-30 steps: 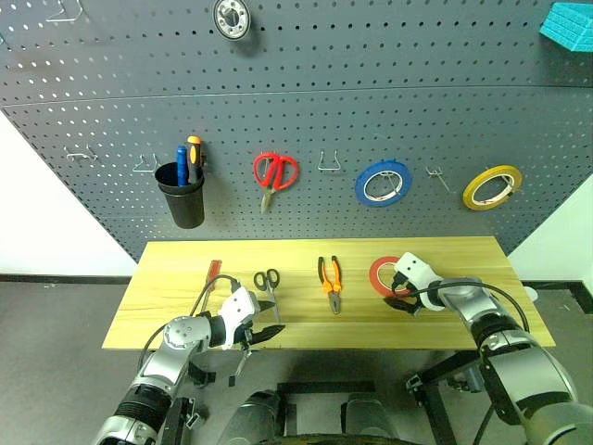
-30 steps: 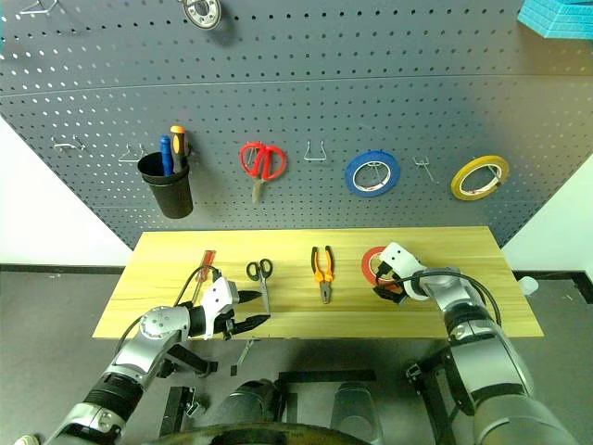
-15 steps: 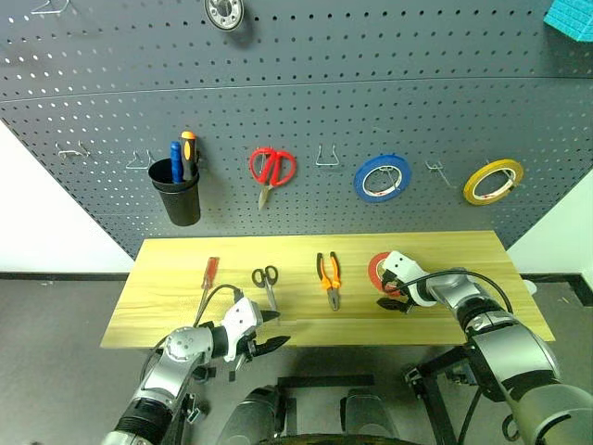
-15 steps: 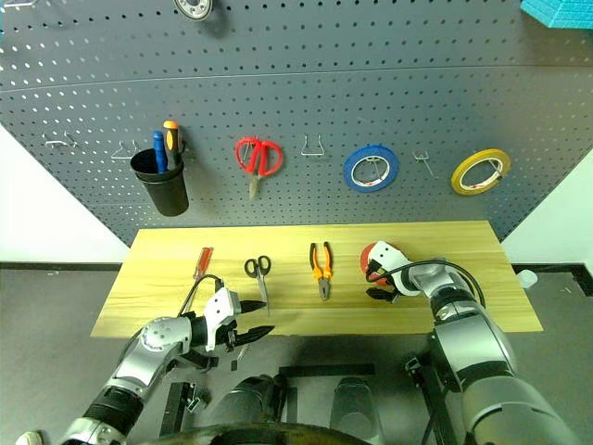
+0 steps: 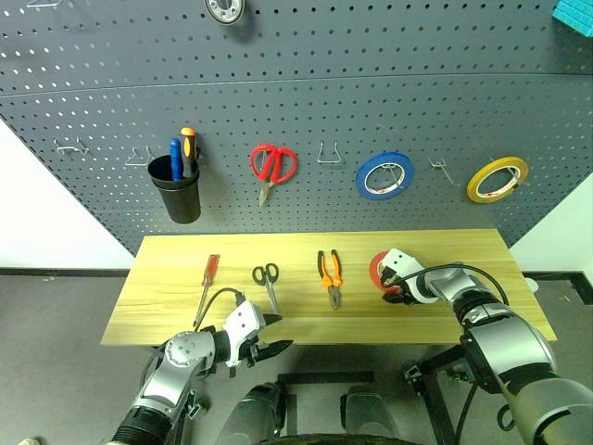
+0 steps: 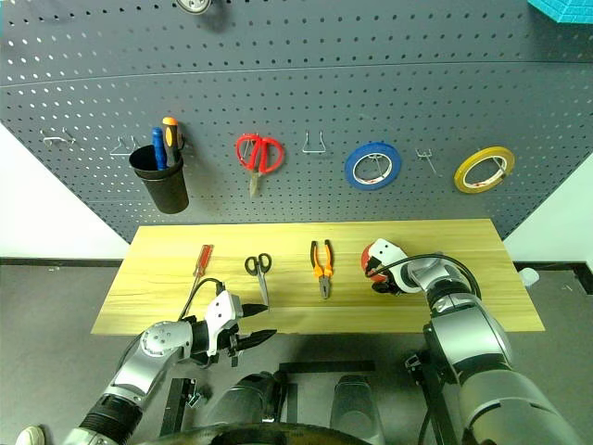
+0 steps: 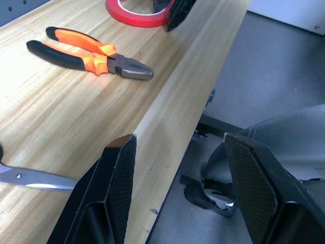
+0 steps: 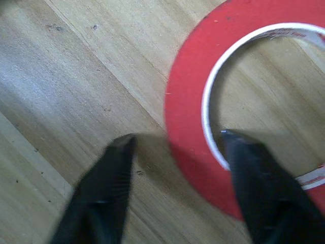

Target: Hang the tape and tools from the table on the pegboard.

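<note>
While my right pincer (image 8: 175, 152) straddled the red tape (image 8: 244, 101) rim flat on the table (image 5: 417, 315), jaws apart, unclamped | left pincer (image 7: 177, 152) part-open, empty | risk: the thin roll could slide away.

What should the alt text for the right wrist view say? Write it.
The right gripper straddles the band of the red tape roll, one black finger outside the ring and the other inside its white core. The roll lies flat on the light wooden table.
</note>
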`<action>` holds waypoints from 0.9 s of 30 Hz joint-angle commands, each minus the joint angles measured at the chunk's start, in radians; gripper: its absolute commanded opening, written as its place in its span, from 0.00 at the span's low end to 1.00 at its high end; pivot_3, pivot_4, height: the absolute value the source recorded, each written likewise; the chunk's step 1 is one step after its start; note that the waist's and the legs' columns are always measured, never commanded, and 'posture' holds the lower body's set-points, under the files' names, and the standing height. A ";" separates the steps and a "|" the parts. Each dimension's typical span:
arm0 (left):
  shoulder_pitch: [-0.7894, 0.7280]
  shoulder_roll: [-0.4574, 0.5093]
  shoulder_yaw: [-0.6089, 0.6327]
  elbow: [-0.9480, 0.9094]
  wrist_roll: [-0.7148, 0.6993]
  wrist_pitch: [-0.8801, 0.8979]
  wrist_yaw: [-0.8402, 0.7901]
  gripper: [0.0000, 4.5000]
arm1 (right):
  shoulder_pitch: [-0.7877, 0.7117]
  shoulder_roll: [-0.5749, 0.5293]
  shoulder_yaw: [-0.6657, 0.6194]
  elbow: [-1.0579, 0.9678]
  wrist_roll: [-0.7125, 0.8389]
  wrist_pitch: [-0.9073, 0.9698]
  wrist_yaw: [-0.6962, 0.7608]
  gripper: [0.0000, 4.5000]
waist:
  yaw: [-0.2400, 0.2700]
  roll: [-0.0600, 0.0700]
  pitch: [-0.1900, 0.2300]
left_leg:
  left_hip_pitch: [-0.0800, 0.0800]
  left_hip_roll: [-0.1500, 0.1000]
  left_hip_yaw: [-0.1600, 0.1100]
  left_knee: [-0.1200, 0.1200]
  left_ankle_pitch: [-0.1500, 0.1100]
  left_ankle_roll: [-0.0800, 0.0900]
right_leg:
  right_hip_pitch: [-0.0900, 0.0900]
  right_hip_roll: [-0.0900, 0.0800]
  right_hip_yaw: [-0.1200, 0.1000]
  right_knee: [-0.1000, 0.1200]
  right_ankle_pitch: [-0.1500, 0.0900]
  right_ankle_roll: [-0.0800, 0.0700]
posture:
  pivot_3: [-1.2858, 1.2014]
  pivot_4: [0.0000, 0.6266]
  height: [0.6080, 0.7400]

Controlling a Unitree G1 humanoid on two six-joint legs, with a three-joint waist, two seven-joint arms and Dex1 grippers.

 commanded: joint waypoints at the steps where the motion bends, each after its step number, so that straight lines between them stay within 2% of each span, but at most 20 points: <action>1: -0.005 0.009 0.006 -0.035 -0.014 0.000 0.008 0.64 | -0.011 0.007 -0.001 0.007 -0.006 0.008 -0.006 0.26 | 0.001 0.000 0.000 | 0.000 0.000 0.000 0.000 0.000 0.000 | 0.000 0.000 0.000 0.000 0.000 0.000 | 0.51 0.17 1.00; 2: -0.006 0.009 0.006 -0.034 -0.015 0.000 0.009 0.64 | -0.012 0.006 -0.002 0.007 -0.006 0.008 -0.007 0.18 | 0.002 0.000 0.000 | 0.000 0.000 0.000 0.000 0.000 0.000 | 0.000 0.000 0.000 0.000 0.000 0.000 | 0.51 0.17 1.00; 3: -0.007 0.009 0.008 -0.032 -0.015 -0.002 0.012 0.64 | -0.011 0.005 -0.005 0.005 -0.003 0.006 -0.008 0.15 | 0.003 0.000 0.000 | 0.000 0.000 0.000 0.000 0.000 0.000 | 0.000 0.000 0.000 0.000 0.000 0.000 | 0.51 0.16 1.00; 7: -0.017 -0.003 0.023 -0.023 -0.013 -0.038 0.047 0.64 | 0.009 -0.018 -0.023 -0.032 0.007 -0.050 -0.068 0.15 | 0.003 0.000 0.000 | 0.000 0.000 0.000 0.000 0.000 0.000 | 0.000 0.000 0.000 0.000 0.000 0.000 | 0.51 0.14 1.00; 11: -0.053 -0.060 0.062 -0.008 -0.014 -0.132 0.146 0.64 | 0.105 -0.097 -0.009 -0.164 -0.033 -0.205 -0.229 0.15 | 0.021 0.000 0.000 | -0.001 -0.001 0.000 0.000 0.000 0.000 | -0.001 -0.001 0.000 0.000 0.000 0.000 | 0.50 0.12 1.00; 16: -0.089 -0.117 0.046 0.004 -0.018 -0.195 0.168 0.64 | 0.422 -0.208 -0.072 -0.638 -0.014 -0.232 -0.311 0.15 | 0.026 0.000 -0.001 | -0.004 -0.001 0.001 0.000 0.000 0.000 | -0.004 -0.001 0.000 -0.001 0.000 0.001 | 0.48 0.10 1.00; 20: -0.124 -0.171 0.028 0.036 -0.053 -0.228 0.138 0.64 | 0.654 -0.286 -0.107 -0.958 -0.119 -0.264 -0.464 0.15 | 0.014 0.001 -0.001 | -0.006 -0.001 0.003 0.000 0.000 0.000 | -0.005 -0.002 0.001 -0.001 0.001 0.002 | 0.46 0.10 1.00; 23: -0.170 -0.224 0.024 0.100 -0.105 -0.319 0.076 0.64 | 0.764 -0.321 -0.134 -1.082 -0.239 -0.295 -0.642 0.15 | 0.014 0.002 -0.002 | -0.006 -0.001 0.005 0.004 0.000 0.000 | -0.004 -0.001 0.001 0.000 0.001 0.003 | 0.44 0.08 1.00; 27: -0.249 -0.289 0.060 0.219 -0.139 -0.467 0.065 0.64 | 0.765 -0.343 -0.156 -1.110 -0.339 -0.291 -0.806 0.15 | 0.003 0.001 -0.002 | -0.005 0.000 0.009 0.007 -0.001 -0.002 | -0.002 -0.001 0.001 -0.001 0.004 -0.001 | 0.43 0.07 1.00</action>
